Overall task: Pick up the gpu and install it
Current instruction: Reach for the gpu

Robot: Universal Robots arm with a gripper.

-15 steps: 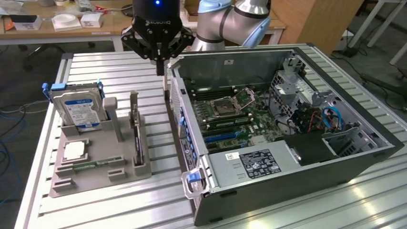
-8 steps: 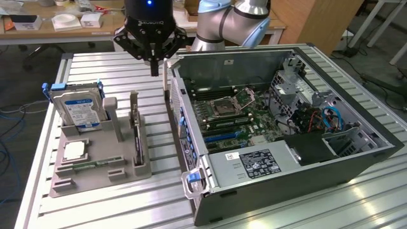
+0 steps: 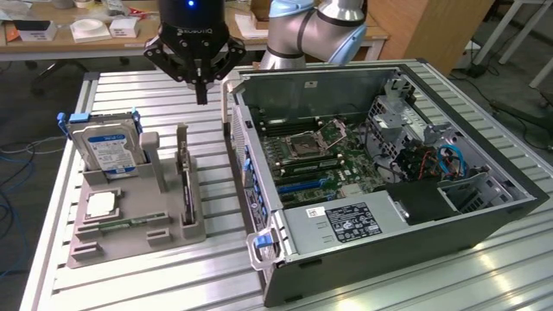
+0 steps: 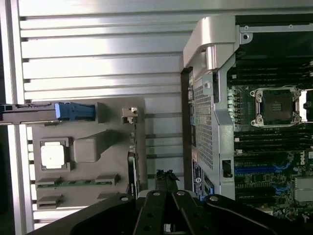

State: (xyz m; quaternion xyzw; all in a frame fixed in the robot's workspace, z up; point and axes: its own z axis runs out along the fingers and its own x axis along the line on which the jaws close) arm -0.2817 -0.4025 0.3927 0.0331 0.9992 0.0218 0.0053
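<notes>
Grey holder (image 3: 129, 243) has the gpu (image 3: 185, 181) on edge beside the hard drive (image 3: 108, 152); the gripper (image 3: 201, 96) is pinched together, empty.

We see a ribbed table (image 3: 155, 282) of shiny aluminium, a matt grey plastic parts holder (image 3: 121, 243) and a computer case (image 3: 302, 91) of dull sheet metal.

Clearances: the tool (image 3: 201, 97), fingers together, hangs in free air above the desk (image 3: 155, 285). Open room lies over the upright gpu (image 3: 185, 178). The hard drive (image 3: 105, 152) flanks it on the exterior view's left, the computer case (image 3: 484, 227) on the right, its upper face open.
</notes>
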